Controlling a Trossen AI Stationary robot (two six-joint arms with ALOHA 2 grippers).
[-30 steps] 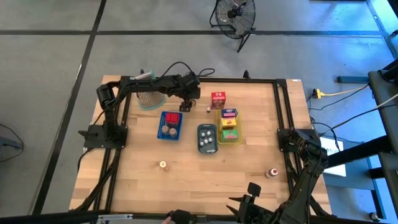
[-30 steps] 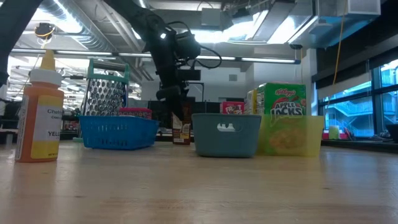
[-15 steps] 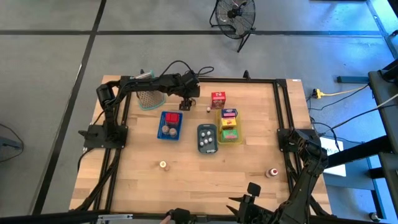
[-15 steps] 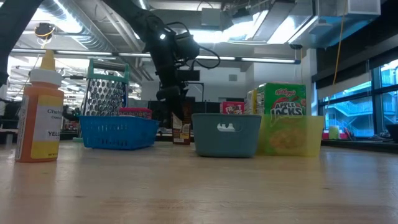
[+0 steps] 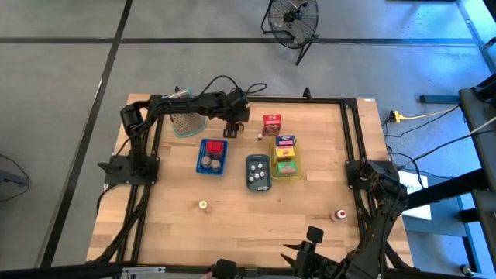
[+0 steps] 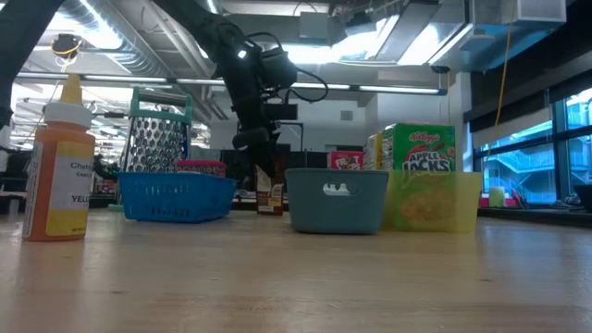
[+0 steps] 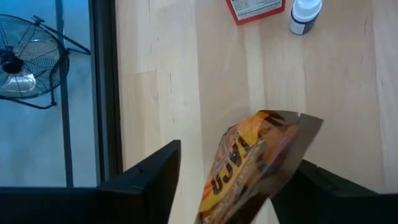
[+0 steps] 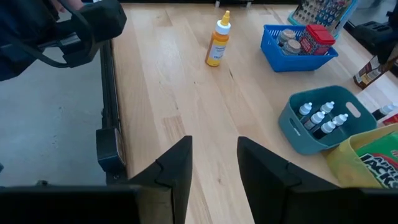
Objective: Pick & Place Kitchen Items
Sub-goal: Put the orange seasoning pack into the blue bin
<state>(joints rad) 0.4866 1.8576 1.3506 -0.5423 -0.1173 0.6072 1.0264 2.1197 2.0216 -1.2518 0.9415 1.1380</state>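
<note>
Wooden tabletop [image 5: 232, 225] lies below me. My left gripper [image 7: 239, 180] straddles an orange-brown pouch [image 7: 252, 163] behind the blue tray [image 5: 211, 156], fingers not yet clamped; right gripper [image 8: 213, 163] waits empty, parted, near edge.

Cool, even light falls from overhead onto the pale wooden table [image 5: 232, 194]; shadows beneath objects are short and soft; in the low view bright ceiling strip lights [image 6: 111, 37] glare, and blue daylight enters through the windows [image 6: 527, 157]; the orange crinkled snack bag [image 7: 258, 165] close to the left wrist camera looks soft.
</note>
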